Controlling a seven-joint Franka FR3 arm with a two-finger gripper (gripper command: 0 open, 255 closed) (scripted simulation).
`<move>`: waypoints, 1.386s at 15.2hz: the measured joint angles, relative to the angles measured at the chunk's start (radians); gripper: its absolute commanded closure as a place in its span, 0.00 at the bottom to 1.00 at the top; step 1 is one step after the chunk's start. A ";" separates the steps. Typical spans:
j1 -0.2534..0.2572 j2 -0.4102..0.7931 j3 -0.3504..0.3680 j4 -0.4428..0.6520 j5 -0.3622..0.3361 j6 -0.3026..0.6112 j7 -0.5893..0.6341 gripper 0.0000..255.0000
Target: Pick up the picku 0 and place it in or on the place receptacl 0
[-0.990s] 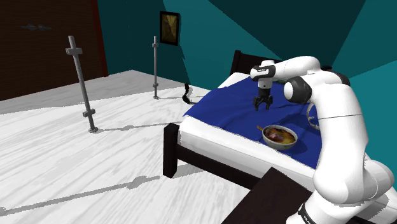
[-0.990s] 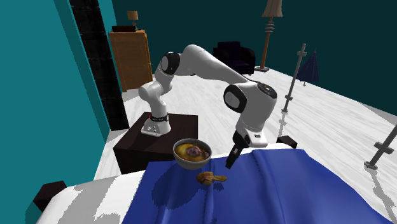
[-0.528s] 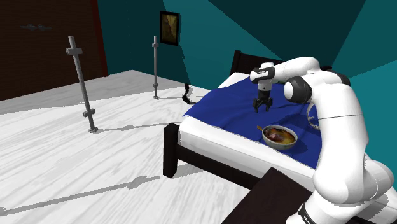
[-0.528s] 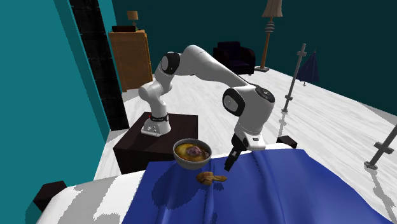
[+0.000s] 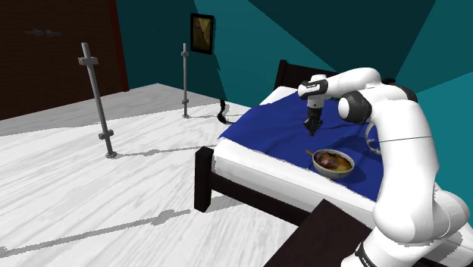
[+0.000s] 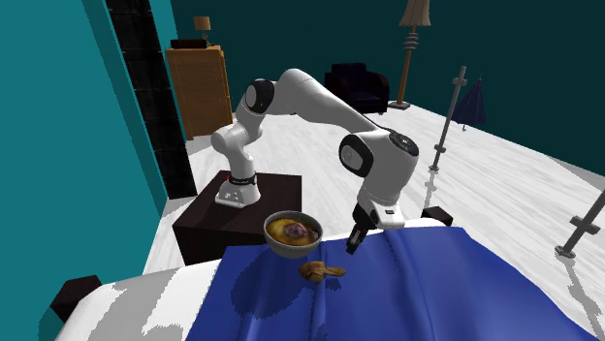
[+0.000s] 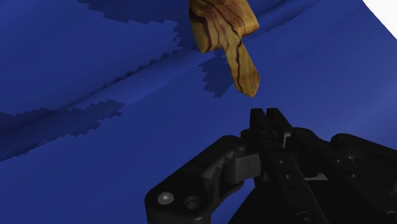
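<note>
Having spread a second ago, the gripper now presses shut on nothing; the brown wooden piece lies ungrasped on the blue bedcover near the bowl, so picking remains undone.

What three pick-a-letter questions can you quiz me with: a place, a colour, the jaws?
1. Where is the brown grainy wooden piece? A) on the blue bed cover by the round grey bowl B) inside it C) in the black jaws
2. Colour of the wall behind the dark-framed bed? A) pink B) teal C) yellow
3. The jaws are: A) wide open B) shut, empty C) clasping the bowl
Answers: A, it lies outside the rim; B, teal panels; B, the wrist view shows them meeting on nothing.
</note>
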 measured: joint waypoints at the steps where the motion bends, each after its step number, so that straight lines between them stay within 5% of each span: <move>1: 0.000 0.000 0.000 0.000 0.000 0.000 0.000 1.00; 4: 0.000 0.000 0.000 0.000 0.000 0.000 0.000 1.00; 5: 0.000 0.000 0.000 0.000 0.000 0.000 0.000 0.00; 7: 0.001 -0.026 0.003 -0.054 0.000 0.038 -0.025 0.00; 13: -0.071 -0.211 0.060 -0.506 0.066 0.441 -0.395 0.00; 16: -0.107 -0.213 0.090 -0.576 0.109 0.540 -0.519 0.00; 21: -0.117 -0.176 0.105 -0.597 0.132 0.602 -0.548 0.00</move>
